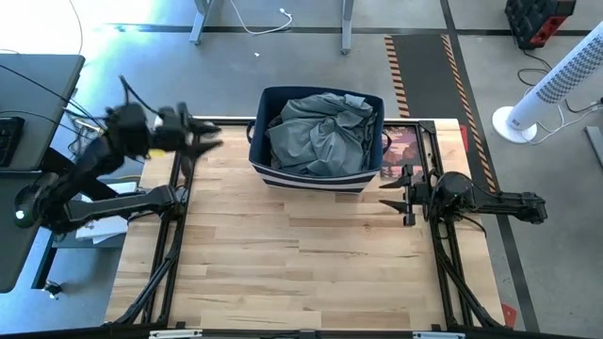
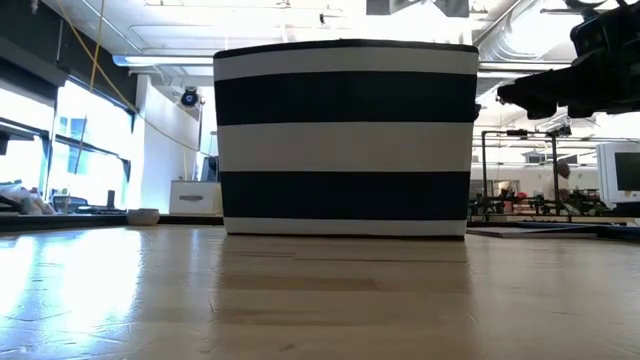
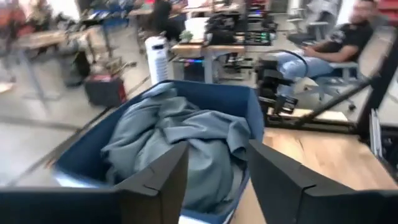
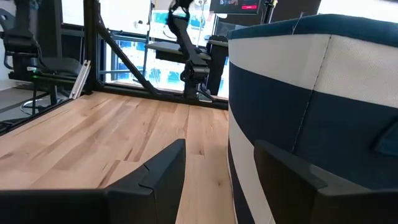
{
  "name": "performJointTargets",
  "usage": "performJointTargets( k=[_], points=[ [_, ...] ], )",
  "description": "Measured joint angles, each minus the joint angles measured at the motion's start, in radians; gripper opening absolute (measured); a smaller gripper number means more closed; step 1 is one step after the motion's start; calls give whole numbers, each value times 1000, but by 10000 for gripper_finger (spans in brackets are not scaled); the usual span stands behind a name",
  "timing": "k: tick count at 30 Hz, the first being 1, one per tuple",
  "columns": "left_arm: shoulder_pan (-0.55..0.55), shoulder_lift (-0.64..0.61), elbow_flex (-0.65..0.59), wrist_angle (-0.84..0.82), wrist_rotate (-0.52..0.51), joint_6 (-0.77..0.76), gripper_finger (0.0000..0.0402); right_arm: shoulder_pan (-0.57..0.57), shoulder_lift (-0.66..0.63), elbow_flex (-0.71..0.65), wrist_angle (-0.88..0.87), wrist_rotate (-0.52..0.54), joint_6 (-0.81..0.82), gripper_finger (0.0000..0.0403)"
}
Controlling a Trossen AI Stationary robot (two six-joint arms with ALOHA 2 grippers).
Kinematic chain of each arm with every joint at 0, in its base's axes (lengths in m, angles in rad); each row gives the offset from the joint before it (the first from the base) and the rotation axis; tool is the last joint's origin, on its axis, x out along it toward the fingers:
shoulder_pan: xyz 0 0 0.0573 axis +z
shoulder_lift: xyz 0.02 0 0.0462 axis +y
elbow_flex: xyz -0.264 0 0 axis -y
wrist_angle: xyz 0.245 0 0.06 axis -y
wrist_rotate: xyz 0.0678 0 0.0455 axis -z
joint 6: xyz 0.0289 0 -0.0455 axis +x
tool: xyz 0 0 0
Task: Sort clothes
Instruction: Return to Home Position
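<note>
A navy blue bin with white stripes (image 1: 318, 179) stands at the far middle of the wooden table; it also shows in the low view (image 2: 345, 140). Grey-green clothes (image 1: 322, 132) lie crumpled inside it, filling it to the rim; they also show in the left wrist view (image 3: 180, 143). My left gripper (image 1: 209, 134) is open and empty, raised above the table left of the bin, pointing at it. My right gripper (image 1: 394, 193) is open and empty, just right of the bin's near right corner, with the bin's striped wall close before it (image 4: 311, 106).
Black frame rails run along the table's left side (image 1: 174, 235) and right side (image 1: 443, 254). A reddish printed sheet (image 1: 405, 146) lies right of the bin. The near half of the table (image 1: 301, 273) is bare wood. A white fan (image 1: 551, 89) stands on the floor beyond the right edge. A seated person (image 3: 336, 43) shows beyond the table.
</note>
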Motion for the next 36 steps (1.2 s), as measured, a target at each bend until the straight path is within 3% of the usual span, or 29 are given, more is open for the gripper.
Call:
performJointTargets(
  k=[4, 7, 13, 17, 28, 36],
  points=[
    [-183, -108, -193, 195, -163, 47, 201, 0, 0, 0, 0, 0, 0, 188],
    [-255, -209, -374, 392, -208, 41, 234, 0, 0, 0, 0, 0, 0, 188],
    [-307, -407, -720, 661, -260, 88, 274, 0, 0, 0, 0, 0, 0, 188],
    [-312, -514, -873, 680, -246, 48, 292, 0, 0, 0, 0, 0, 0, 188],
    [-373, -660, -1070, 655, -219, 25, 338, 0, 0, 0, 0, 0, 0, 188],
    [-394, -665, -1068, 586, -300, 144, 350, 0, 0, 1, 0, 0, 0, 188]
  ],
)
